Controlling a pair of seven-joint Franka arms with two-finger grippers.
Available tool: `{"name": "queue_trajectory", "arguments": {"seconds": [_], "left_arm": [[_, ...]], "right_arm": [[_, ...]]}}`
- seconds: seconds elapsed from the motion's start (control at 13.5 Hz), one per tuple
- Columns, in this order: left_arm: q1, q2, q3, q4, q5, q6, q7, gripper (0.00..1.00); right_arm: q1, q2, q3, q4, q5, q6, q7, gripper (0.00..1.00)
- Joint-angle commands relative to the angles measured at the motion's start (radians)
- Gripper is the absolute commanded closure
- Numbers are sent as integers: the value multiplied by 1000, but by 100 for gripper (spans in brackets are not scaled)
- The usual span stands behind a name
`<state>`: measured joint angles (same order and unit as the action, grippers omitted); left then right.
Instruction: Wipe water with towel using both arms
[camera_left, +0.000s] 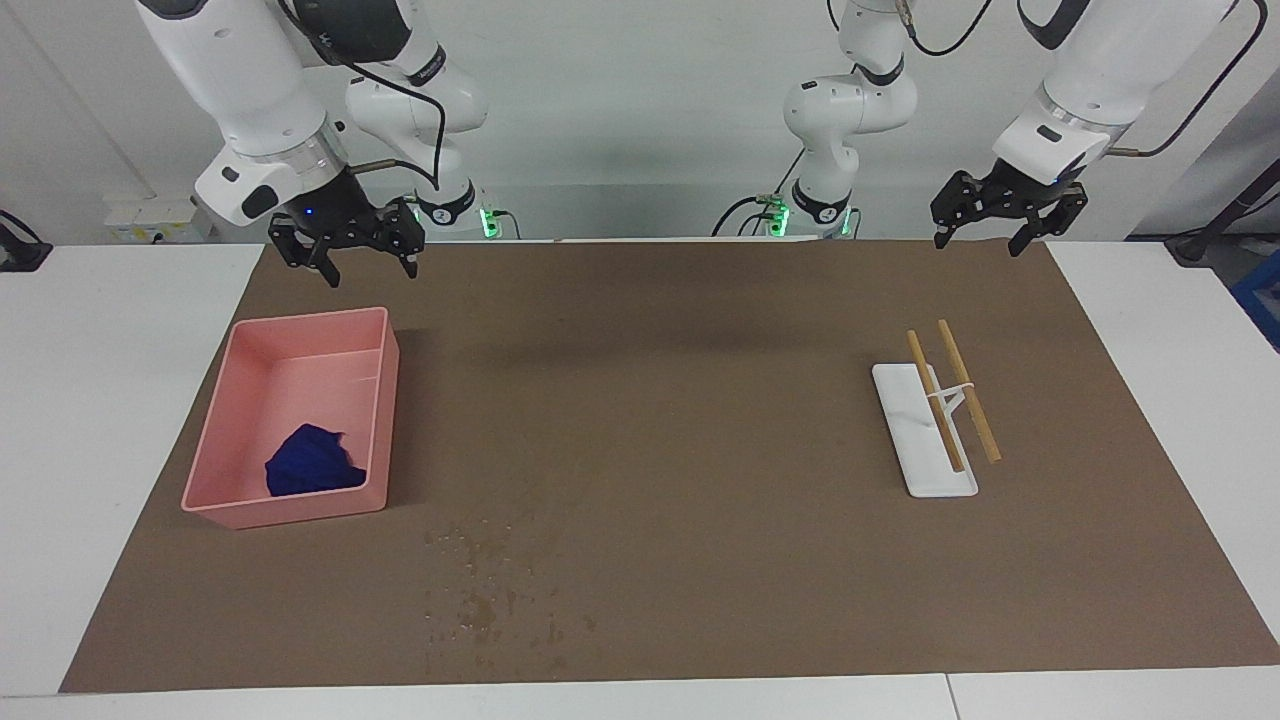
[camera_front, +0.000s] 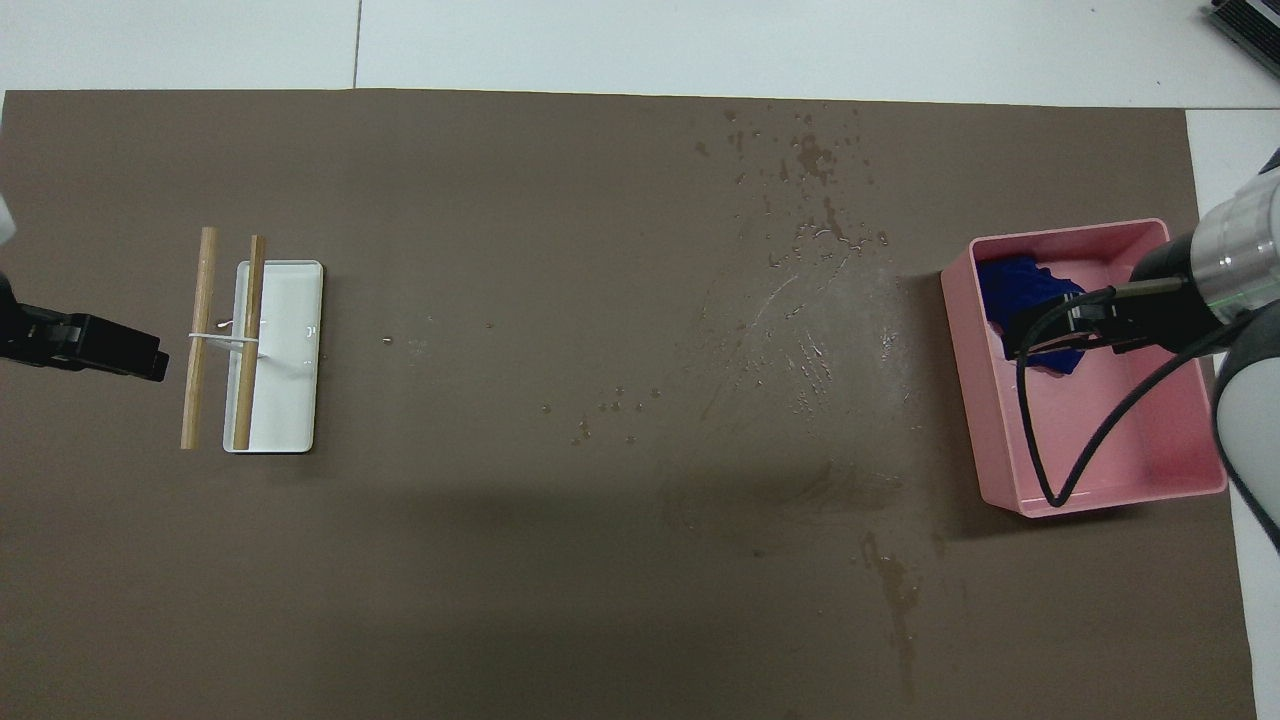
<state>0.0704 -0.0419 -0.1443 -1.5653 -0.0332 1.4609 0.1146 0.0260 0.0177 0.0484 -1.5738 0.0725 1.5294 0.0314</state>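
Observation:
The towel (camera_left: 312, 462) is a crumpled dark blue cloth lying in the pink bin (camera_left: 300, 320), at the bin's end farther from the robots. The water (camera_left: 490, 590) is a loose patch of dark specks on the brown mat, beside the bin and farther from the robots. My right gripper (camera_left: 368, 265) hangs open and empty, high over the bin. In the overhead view the right gripper (camera_front: 1040, 335) partly covers the towel (camera_front: 1015, 285); the water (camera_front: 810, 160) lies near the mat's edge. My left gripper (camera_left: 978, 240) waits open in the air over the left arm's end of the mat.
A white tray (camera_left: 925, 470) carries two wooden sticks (camera_left: 965, 390) tied with a white band, toward the left arm's end of the table. In the overhead view the left gripper (camera_front: 150, 358) shows beside the sticks (camera_front: 200, 340). Faint wet smears (camera_front: 800, 340) streak the mat (camera_left: 650, 400).

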Motion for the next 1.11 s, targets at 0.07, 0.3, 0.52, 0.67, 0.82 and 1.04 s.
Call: {"name": "queue_trajectory", "arguments": {"seconds": [0.07,0.3,0.52,0.67,0.82,1.04], "left_arm": [[12,-18,-9,-18,13,-5,10,0],[11,-18,-9,-16,13,-5,10,0],[11,-18,-9,-18,13,-5,8,0],[11,-18,-9,-16,13,-5,10,0],[11,-16,-9,-18,13,-5,10,0],[11,-18,-9,-18,13,-5,10,0]], "right_arm": [[-17,-1,2,-2,-2,0,11,0],[-14,1,2,-2,-16,2,7,0],[-26,-1,1,0,-17,5,12,0],[-21,1,-1,0,-55,20,12,0],[-20,1,1,0,-88,31,8,0],[-24,-1,1,-2,-83,31,10,0]]}}
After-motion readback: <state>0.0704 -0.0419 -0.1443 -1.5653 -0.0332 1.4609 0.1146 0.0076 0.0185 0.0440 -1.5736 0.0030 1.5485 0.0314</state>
